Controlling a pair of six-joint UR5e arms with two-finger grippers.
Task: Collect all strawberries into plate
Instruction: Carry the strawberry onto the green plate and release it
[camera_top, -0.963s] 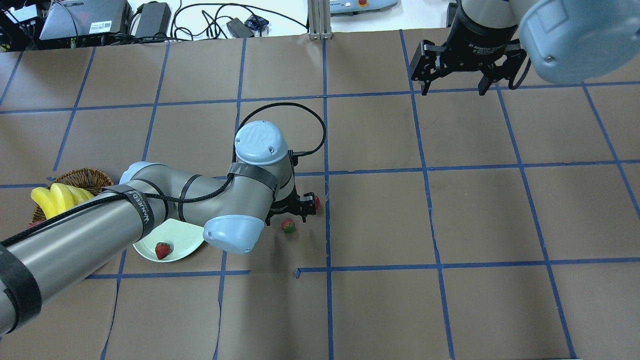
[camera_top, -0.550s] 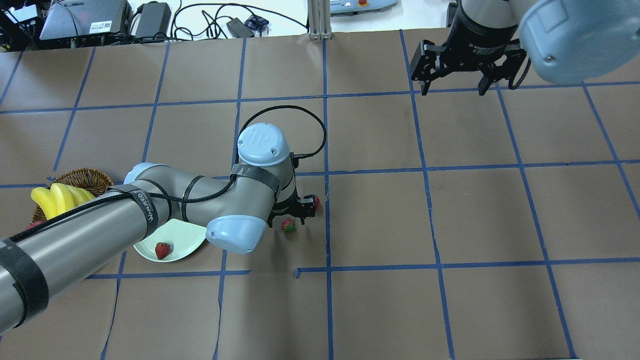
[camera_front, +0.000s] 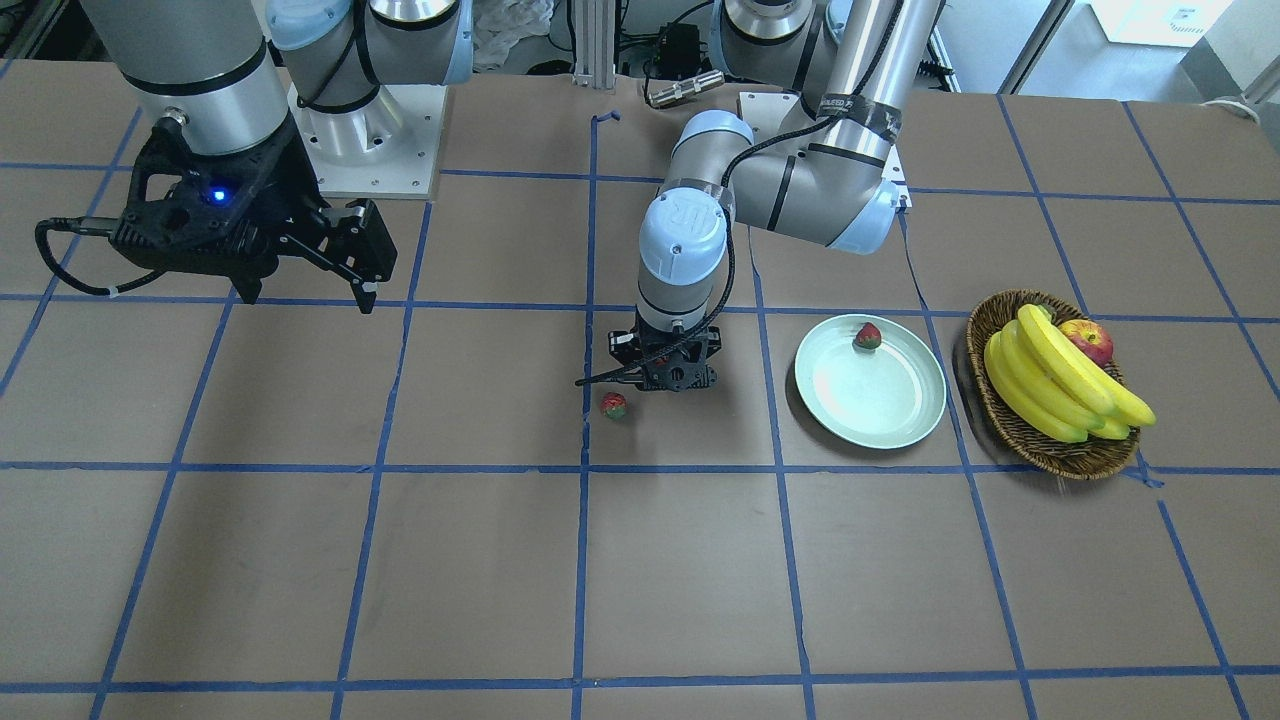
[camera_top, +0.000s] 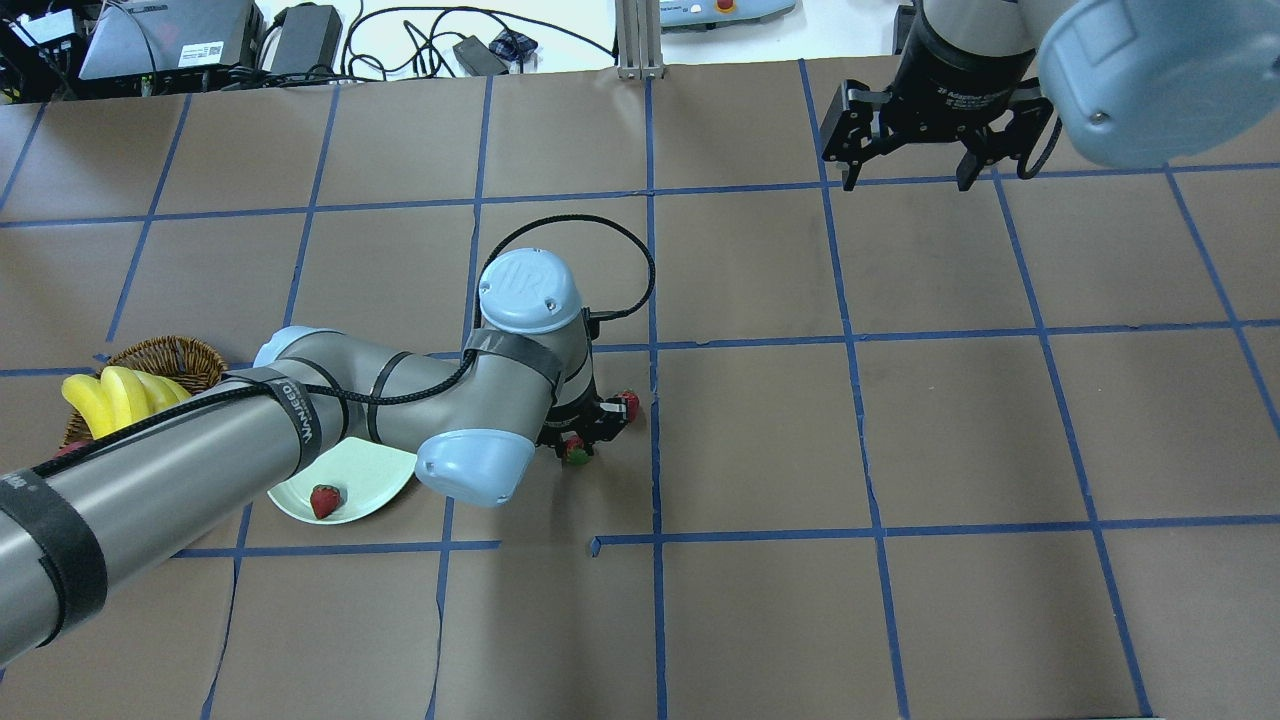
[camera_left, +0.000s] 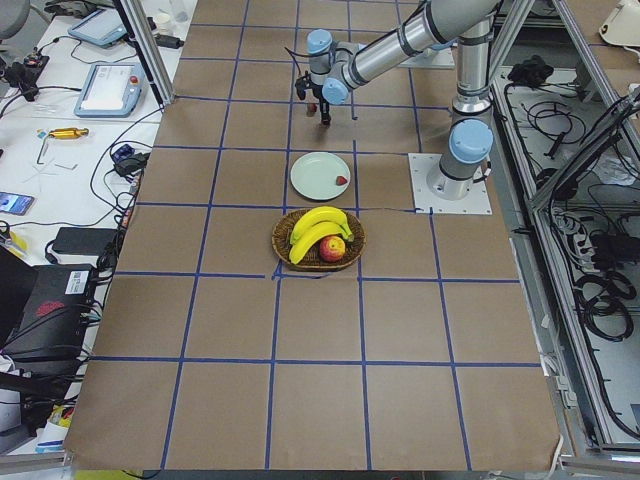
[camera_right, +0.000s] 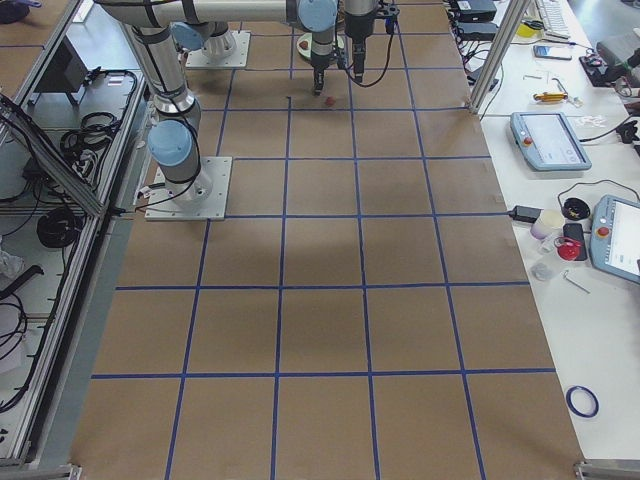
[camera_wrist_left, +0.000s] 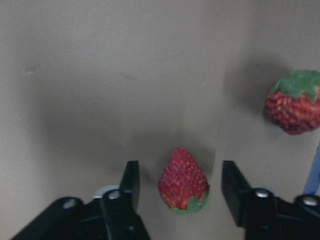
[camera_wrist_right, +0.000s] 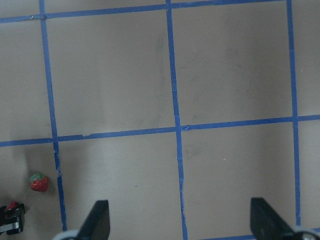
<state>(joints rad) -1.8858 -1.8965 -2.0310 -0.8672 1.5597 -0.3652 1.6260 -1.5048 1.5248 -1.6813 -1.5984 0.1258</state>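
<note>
My left gripper (camera_wrist_left: 182, 187) is low over the table, with its fingers (camera_wrist_left: 131, 182) closed on one strawberry (camera_wrist_left: 183, 181). That strawberry shows partly under the gripper (camera_top: 585, 430) in the overhead view (camera_top: 575, 452). A second strawberry (camera_top: 630, 403) (camera_wrist_left: 295, 102) (camera_front: 613, 405) lies loose just beside the gripper. A third strawberry (camera_top: 325, 500) (camera_front: 867, 336) lies in the pale green plate (camera_top: 375, 475) (camera_front: 880, 420). My right gripper (camera_top: 905, 180) (camera_wrist_right: 182, 225) is open and empty, far off at the table's back right.
A wicker basket (camera_front: 1060, 455) (camera_top: 170, 355) with bananas (camera_front: 1050, 385) and a red apple (camera_front: 1088, 338) stands just beyond the plate. My left arm's forearm (camera_top: 180, 470) reaches over the plate and the basket. Blue tape lines grid the brown table.
My left gripper has shifted a little and come down over the nearer loose strawberry, which now sits between its closed fingers. The right arm has not moved.
</note>
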